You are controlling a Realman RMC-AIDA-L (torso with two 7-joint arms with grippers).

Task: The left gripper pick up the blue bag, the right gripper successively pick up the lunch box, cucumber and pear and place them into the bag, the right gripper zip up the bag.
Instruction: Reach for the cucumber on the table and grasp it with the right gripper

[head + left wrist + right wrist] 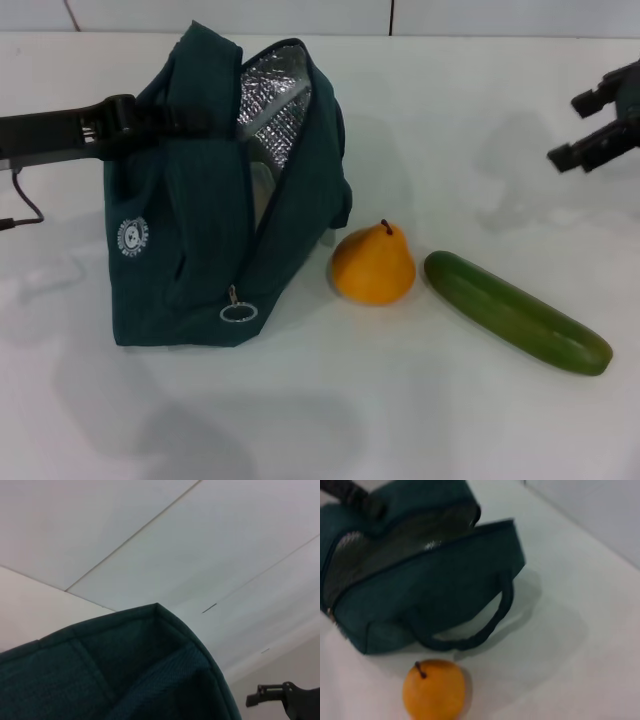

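Note:
The blue bag (200, 250) stands on the white table with its mouth unzipped and its silver foil lining showing. My left gripper (140, 118) reaches in from the left and is shut on the bag's top handle strap. An orange-yellow pear (373, 265) sits just right of the bag, and the long green cucumber (515, 312) lies right of the pear. My right gripper (590, 125) hovers open at the far right, holding nothing. The lunch box is hidden; only a pale grey shape shows inside the bag's mouth. The right wrist view shows the bag (420, 580) and the pear (434, 690).
A ring zipper pull (238, 312) hangs at the bag's front lower corner. One loop handle (485, 625) droops on the bag's side facing the pear. In the left wrist view, bag fabric (125, 670) fills the foreground, with the right gripper (285, 700) far off.

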